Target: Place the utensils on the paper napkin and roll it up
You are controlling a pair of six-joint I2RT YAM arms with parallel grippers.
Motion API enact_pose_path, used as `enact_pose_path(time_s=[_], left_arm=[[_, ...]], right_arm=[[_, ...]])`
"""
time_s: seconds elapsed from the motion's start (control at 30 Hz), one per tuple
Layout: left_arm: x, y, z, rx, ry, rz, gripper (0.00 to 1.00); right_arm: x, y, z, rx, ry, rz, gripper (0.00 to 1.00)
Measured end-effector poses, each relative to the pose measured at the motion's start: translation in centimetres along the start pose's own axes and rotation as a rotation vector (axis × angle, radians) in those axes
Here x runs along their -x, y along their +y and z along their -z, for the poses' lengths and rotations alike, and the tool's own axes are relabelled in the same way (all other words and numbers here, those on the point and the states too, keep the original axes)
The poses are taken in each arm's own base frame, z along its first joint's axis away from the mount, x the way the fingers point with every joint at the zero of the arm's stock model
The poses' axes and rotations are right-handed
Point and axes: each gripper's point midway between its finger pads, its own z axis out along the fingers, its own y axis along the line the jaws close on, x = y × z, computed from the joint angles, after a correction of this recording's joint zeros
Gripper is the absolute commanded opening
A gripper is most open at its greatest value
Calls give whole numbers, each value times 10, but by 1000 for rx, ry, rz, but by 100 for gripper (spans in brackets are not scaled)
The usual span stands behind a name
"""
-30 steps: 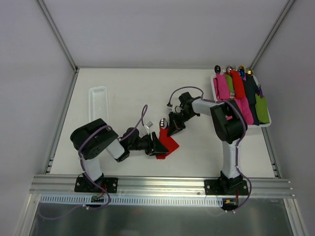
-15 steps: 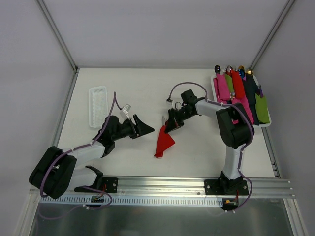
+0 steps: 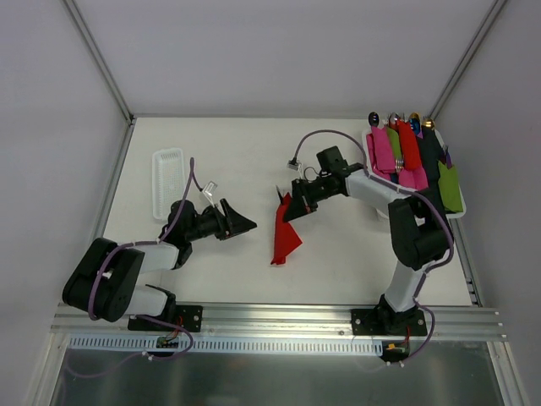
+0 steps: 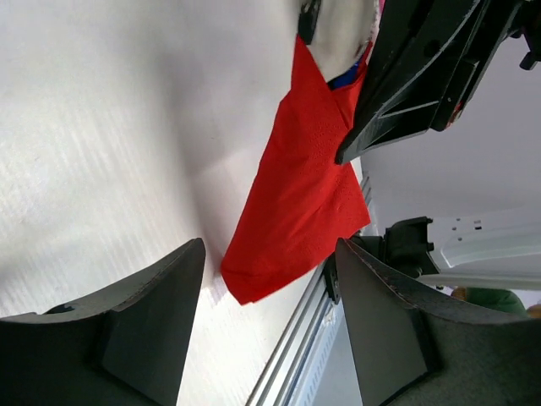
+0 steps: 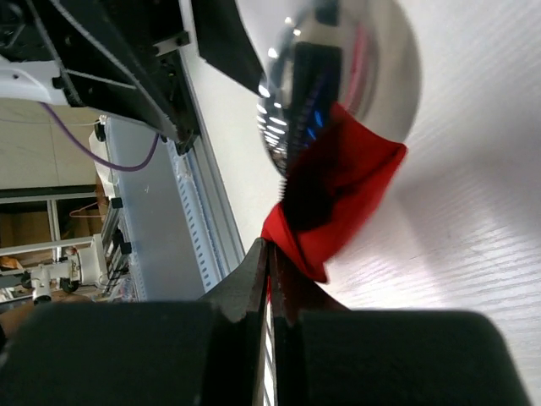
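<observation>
The left arm (image 3: 148, 258) and right arm (image 3: 406, 241) have white links, black joints and purple cables (image 3: 325, 132) (looped loosely); the fingers (image 4: 144, 330) are black wedges.

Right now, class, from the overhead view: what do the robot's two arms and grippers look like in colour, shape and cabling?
The left arm and the right arm both have rounded white links joined by bulky black joints, on black bases. A thin purple cable loops along each. The left gripper and the right gripper are matte black with flat, tapering fingers.
</observation>
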Motion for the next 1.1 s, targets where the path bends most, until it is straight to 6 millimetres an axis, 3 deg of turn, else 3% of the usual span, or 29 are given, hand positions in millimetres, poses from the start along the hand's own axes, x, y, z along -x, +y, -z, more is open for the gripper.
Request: enact_pose_path(time_s=[0.2, 0.33, 0.4, 0.43, 0.47, 0.67, 0.87, 1.1], left_arm=[[4, -29, 2, -145, 22, -85, 66], [10, -57, 6, -265, 9, -185, 75], [9, -61, 8, -287, 5, -211, 76], [8, -62, 10, -298, 10, -226, 83], [6, -64, 11, -308, 18, -243, 84], [3, -81, 18, -387, 40, -369, 84], [11, -117, 11, -486, 74, -451, 84], [-6, -142, 7, -567, 134, -492, 84]], right_arm=[[4, 30, 17, 25, -15, 84, 0], [6, 52, 30, 41, -8, 138, 0], [9, 65, 37, 56, -9, 173, 0], [10, 74, 41, 65, -11, 195, 0], [11, 82, 46, 75, -13, 212, 0], [10, 123, 65, 119, -28, 312, 0], [-3, 149, 65, 157, -2, 360, 0], [-12, 164, 58, 183, 28, 389, 0]])
